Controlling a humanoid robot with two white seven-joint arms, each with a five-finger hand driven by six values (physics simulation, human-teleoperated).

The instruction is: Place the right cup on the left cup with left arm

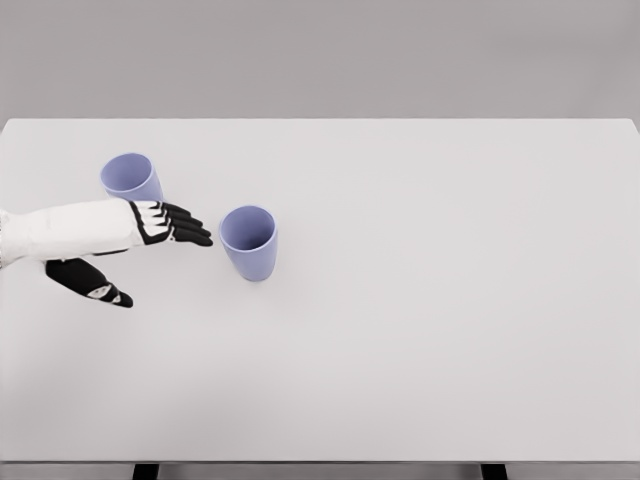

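Note:
Two lavender cups stand upright on the white table [420,300]. The left cup [131,177] is at the far left, the right cup [249,241] nearer the middle. My left hand [165,250] reaches in from the left edge on a white forearm, between the two cups. Its black fingers [185,226] are stretched out toward the right cup, stopping a short gap from its wall. The thumb [95,283] hangs spread below. The hand holds nothing. The forearm passes just in front of the left cup's base.
The table's far edge [320,120] runs across the top and its near edge [320,462] along the bottom. A plain grey wall lies behind.

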